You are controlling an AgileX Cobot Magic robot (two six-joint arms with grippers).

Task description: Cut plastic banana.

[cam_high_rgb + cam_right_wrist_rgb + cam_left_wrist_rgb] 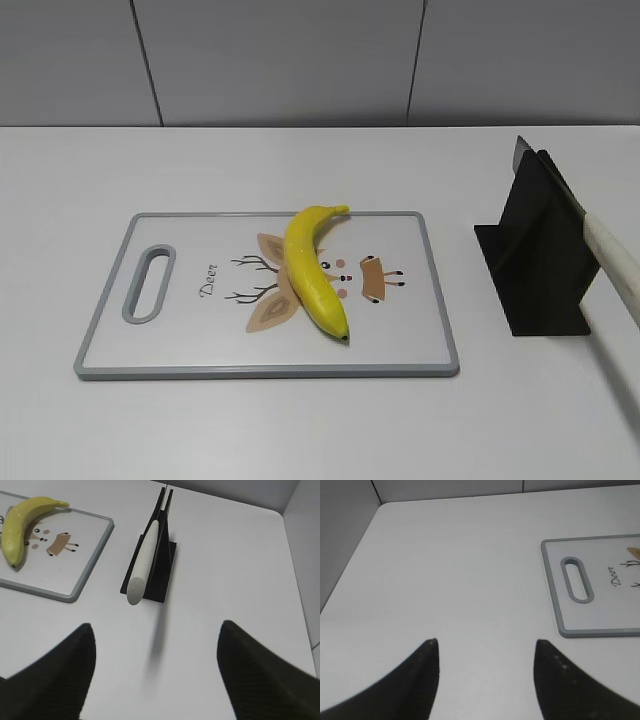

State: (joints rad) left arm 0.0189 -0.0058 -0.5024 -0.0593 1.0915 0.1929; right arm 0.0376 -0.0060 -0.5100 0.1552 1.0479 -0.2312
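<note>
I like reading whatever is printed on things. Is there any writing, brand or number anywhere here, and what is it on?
"Deer": cursive script on the cutting board, beside its handle slot, next to the cartoon deer drawing.
Nothing else readable: the banana, knife and black stand show no text.

banana (312,270) yellow | board (430,300) white, grey rim, deer print

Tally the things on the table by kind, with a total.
Banana: 1
Cutting board: 1
Knife: 1
Knife stand: 1
Total: 4
</note>
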